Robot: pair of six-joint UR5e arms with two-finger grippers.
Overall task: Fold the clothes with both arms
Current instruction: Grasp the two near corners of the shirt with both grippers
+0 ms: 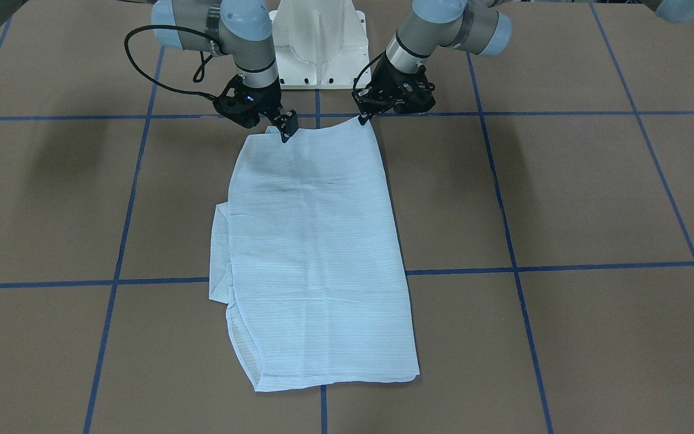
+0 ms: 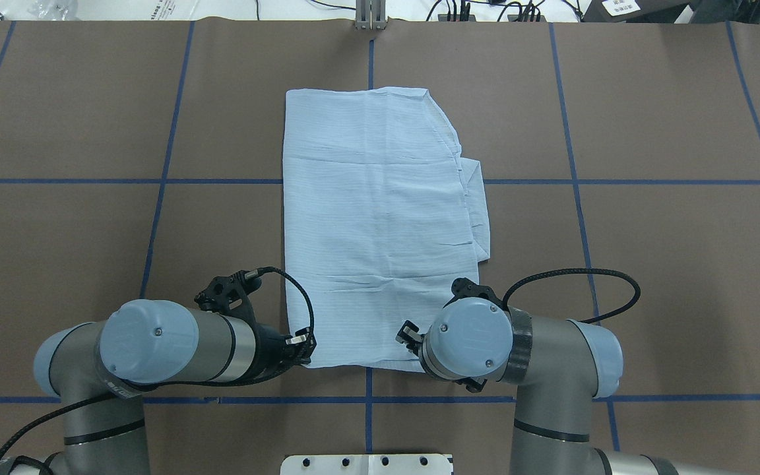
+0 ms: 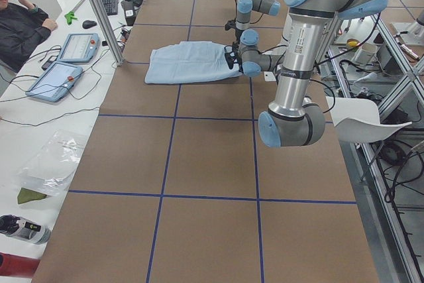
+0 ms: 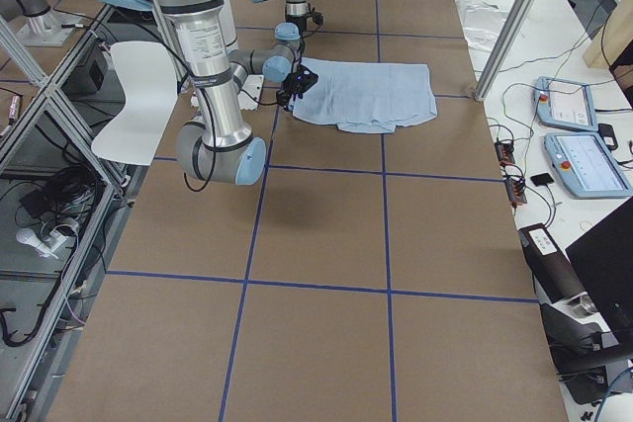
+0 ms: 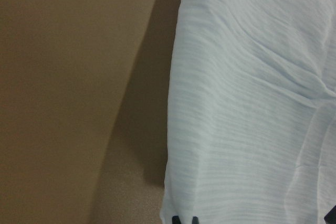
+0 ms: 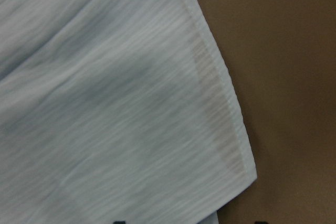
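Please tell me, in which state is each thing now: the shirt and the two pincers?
shirt: folded lengthwise into a long strip, lying on the table
left pincer: shut on the shirt's near corner
right pincer: open, over the other near corner

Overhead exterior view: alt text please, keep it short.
A light-blue shirt folded into a long rectangle lies on the brown table, which is marked with blue tape lines. The left gripper is at its near left corner and the right gripper at its near right corner, both coming in from the bottom edge.
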